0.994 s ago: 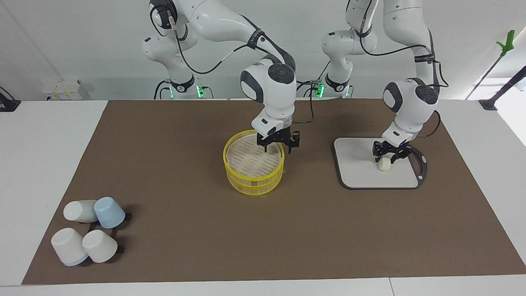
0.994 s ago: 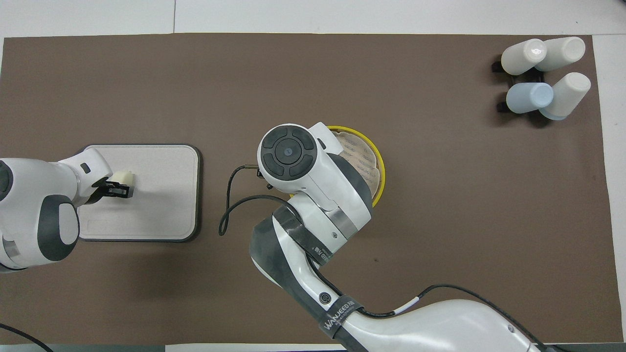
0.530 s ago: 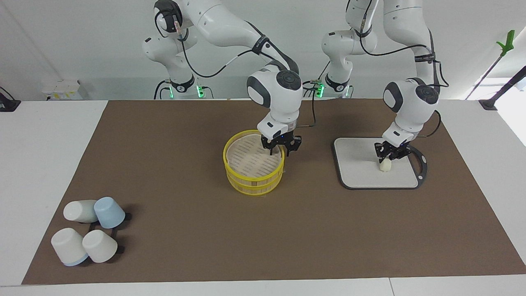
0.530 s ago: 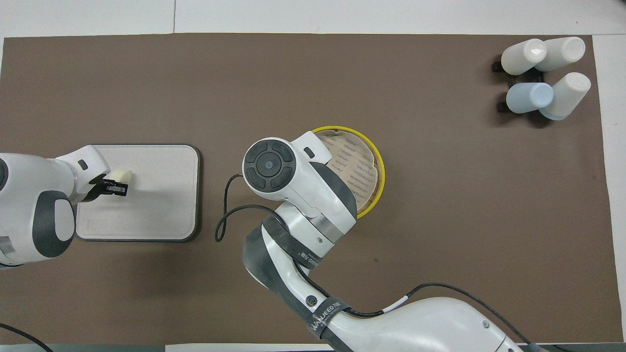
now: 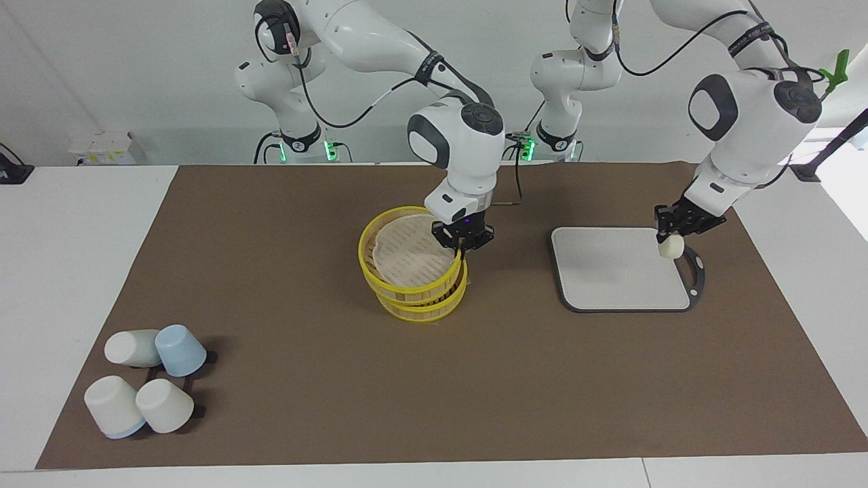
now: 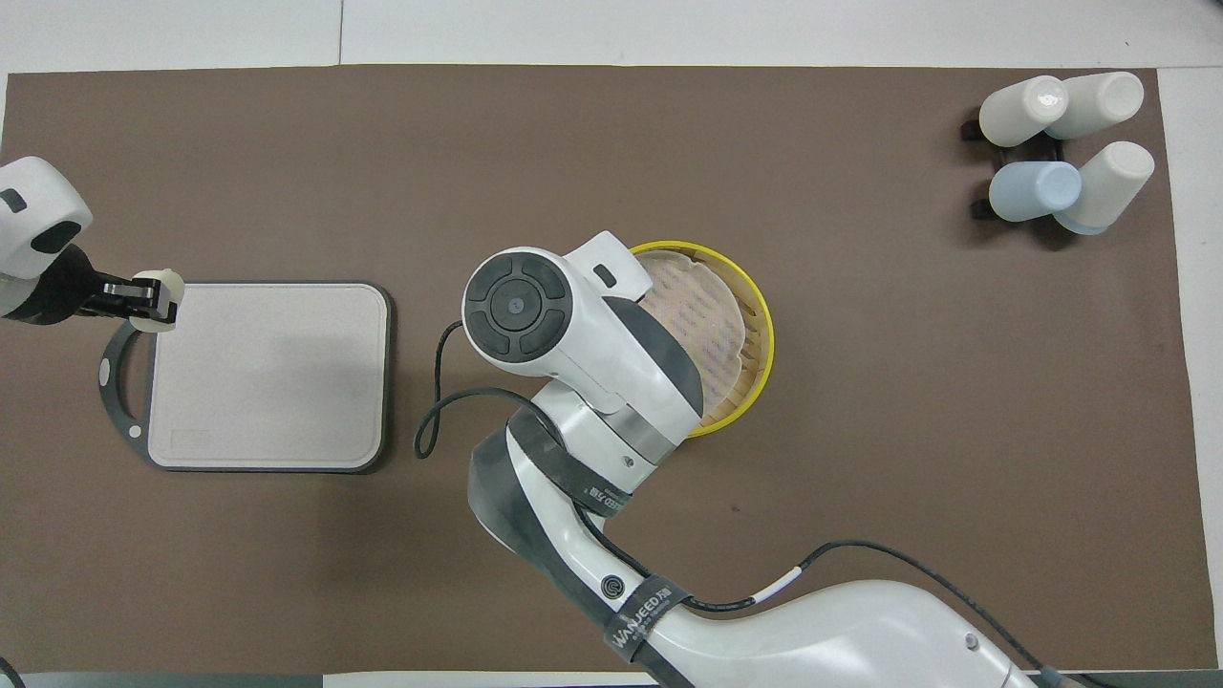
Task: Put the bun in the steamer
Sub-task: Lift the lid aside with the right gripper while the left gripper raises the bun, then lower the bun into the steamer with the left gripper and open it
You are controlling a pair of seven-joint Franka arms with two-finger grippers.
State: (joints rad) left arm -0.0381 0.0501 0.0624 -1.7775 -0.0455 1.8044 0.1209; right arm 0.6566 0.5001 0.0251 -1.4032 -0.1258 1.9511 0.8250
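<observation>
Bun (image 5: pixel 670 246) clamped in left hand (image 5: pixel 673 234) above cutting board (image 5: pixel 610 271); steamer (image 5: pixel 413 271), toward right arm's end, has its rim pinched by right hand (image 5: pixel 462 245).

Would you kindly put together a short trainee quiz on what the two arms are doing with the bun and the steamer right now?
1. True or false: the bun lies flat on the grey board.
2. The right gripper is shut on: A) the grey board, B) the top rim of the steamer, C) nothing.
3. Which gripper holds the bun?
Key: 1 false, it is held in the air over the board's edge; 2 B; 3 the left gripper.
</observation>
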